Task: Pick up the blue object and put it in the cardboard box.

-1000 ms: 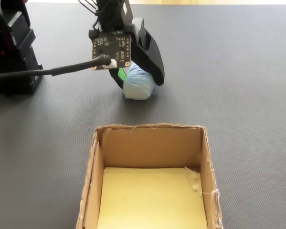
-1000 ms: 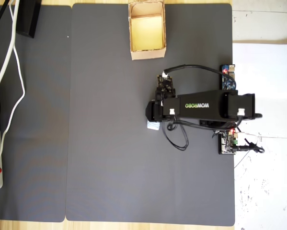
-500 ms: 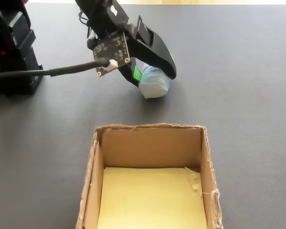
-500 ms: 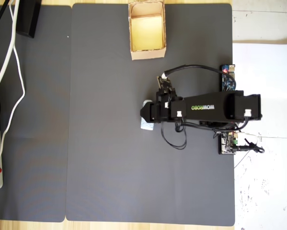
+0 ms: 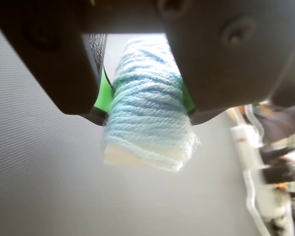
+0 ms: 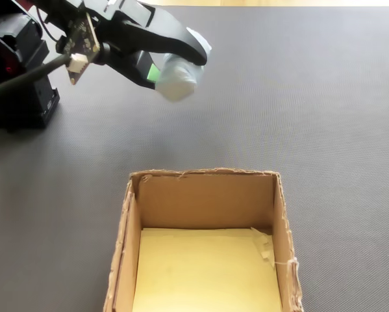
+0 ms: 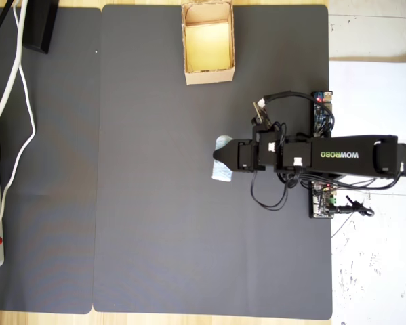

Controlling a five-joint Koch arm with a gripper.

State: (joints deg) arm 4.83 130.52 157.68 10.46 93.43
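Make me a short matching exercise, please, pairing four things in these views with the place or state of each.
Things:
1. blue roll
2. cardboard box
3. gripper
4. white cable

States:
A. open-topped, nothing inside
B. lying along the mat's left edge in the overhead view
C. held off the mat, between green pads
D. shut on something soft

Pairs: 1-C, 2-A, 3-D, 4-B
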